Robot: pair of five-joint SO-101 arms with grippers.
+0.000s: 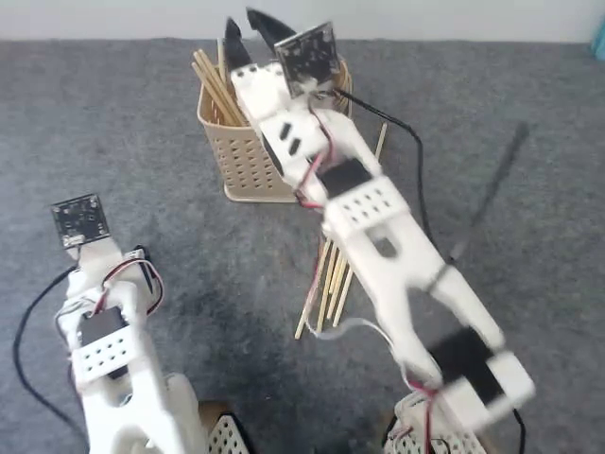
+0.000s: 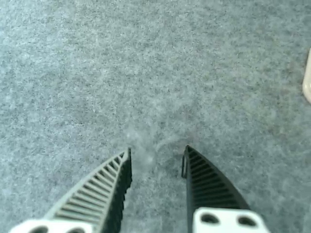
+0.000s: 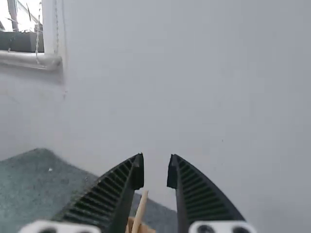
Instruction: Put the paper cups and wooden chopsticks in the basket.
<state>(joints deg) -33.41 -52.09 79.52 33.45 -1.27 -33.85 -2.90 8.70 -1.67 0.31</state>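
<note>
Right gripper [image 1: 250,34] hangs over the far side of the basket [image 1: 244,163], jaws a little apart and nothing between them. In the right wrist view the right gripper [image 3: 155,171] shows the same narrow gap, with one stick tip [image 3: 141,208] poking up below it, not pinched. Left gripper [image 2: 158,153] is parked near-left over bare carpet [image 2: 146,73], jaws spread, empty.

Some wooden chopsticks [image 1: 216,87] already stand in the basket's left side. A loose bundle [image 1: 326,284] lies on the carpet near the basket, partly under the right arm [image 1: 378,227]. One more stick [image 1: 381,142] lies just right of the basket. The basket's inside is mostly hidden by the arm, so cups can't be judged.

Step in hand, as I read it: right arm goes for the loose bundle. To do it well:
- Lift straight up first, so the jaws don't snag the standing sticks or tip the light basket.
- Widen the jaws before descending.
- Come down across the bundle near mid-length, jaws crosswise to the sticks.
- Press tips into the carpet pile; the sticks lie flat and thin.
- Close firmly, since round sticks likely slip or fan out.
- Tilt end-down over the basket and release low.
</note>
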